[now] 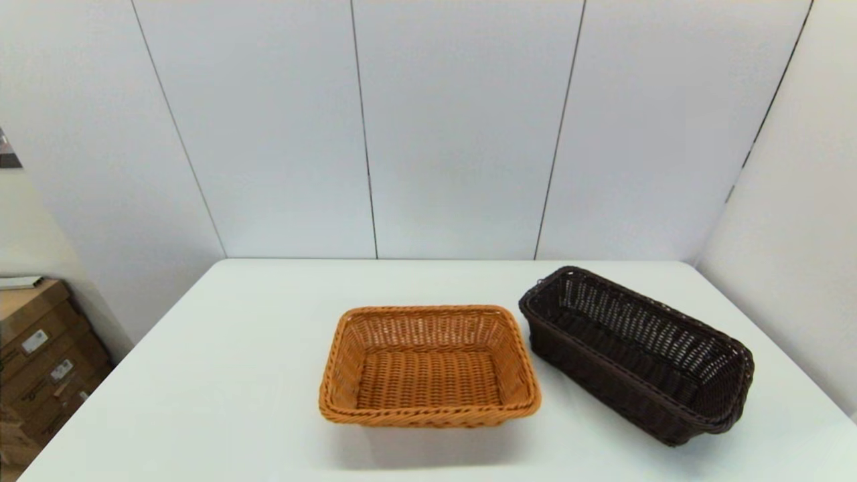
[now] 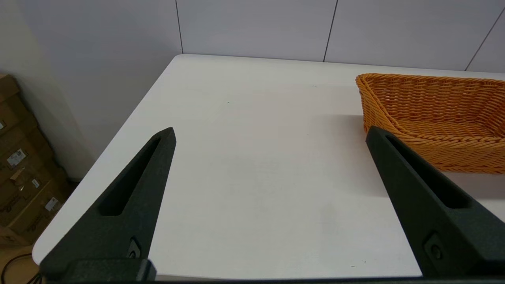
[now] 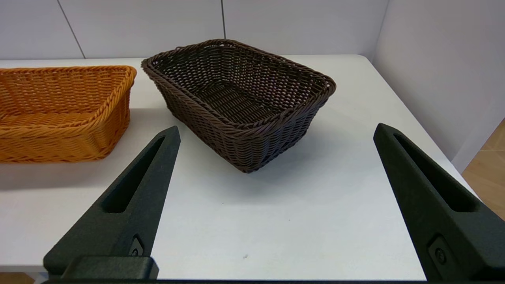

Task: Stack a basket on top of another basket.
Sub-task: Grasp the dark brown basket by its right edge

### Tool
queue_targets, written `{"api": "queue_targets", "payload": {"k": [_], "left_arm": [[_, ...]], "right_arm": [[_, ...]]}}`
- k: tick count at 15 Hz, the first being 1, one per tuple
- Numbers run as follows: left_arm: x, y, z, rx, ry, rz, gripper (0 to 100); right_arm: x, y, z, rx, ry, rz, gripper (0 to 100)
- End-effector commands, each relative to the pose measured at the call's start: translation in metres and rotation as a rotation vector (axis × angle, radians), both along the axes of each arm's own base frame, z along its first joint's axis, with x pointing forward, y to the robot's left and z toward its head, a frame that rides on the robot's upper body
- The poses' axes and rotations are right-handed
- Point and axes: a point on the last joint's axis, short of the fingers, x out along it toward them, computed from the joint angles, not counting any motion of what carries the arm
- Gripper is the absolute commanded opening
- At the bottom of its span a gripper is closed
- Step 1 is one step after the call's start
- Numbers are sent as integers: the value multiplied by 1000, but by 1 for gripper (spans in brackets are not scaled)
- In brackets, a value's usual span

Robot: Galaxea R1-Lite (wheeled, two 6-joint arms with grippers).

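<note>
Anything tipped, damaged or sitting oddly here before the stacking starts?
Only one thing stands out: the dark brown basket sits skewed on the table, at an angle to the squarely placed orange-tan basket. Both are upright, apart and look undamaged.

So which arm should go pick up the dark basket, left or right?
Probably the right. The dark basket sits on the robot's right side of the table, directly ahead of the open right gripper. The left gripper, also open, faces bare table, with the orange basket in between.

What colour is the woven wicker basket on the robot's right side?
Dark brown rectangular wicker basket, almost black; the right wrist view shows it best.
</note>
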Motion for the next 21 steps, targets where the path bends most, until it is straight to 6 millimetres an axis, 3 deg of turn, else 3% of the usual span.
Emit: {"api": "queue_targets", "payload": {"k": [1,4,5,7,9,10,12,14,17,19,21], "left_arm": [[0,0,0,-1,1,1,100],[0,0,0,-1,1,1,100],[0,0,0,-1,1,1,100],[0,0,0,-1,1,1,100],[0,0,0,-1,1,1,100],[0,0,0,-1,1,1,100],[0,0,0,-1,1,1,100],[0,0,0,-1,1,1,100],[0,0,0,-1,1,1,100],[0,0,0,-1,1,1,100],[0,0,0,-1,1,1,100]], "right_arm": [[0,0,0,2,-1,0,100],[0,0,1,2,-7,-3,100],[-5,0,15,6,-45,-14,100],[-25,-1,78,6,-61,-49,100],[-18,0,139,10,46,-108,100],[-3,1,169,12,121,-196,100],[48,-9,207,50,382,-368,100],[94,-25,218,86,523,-435,100],[148,-39,217,94,630,-571,100],[182,-45,208,141,693,-629,100],[202,-38,192,218,781,-623,100]]}}
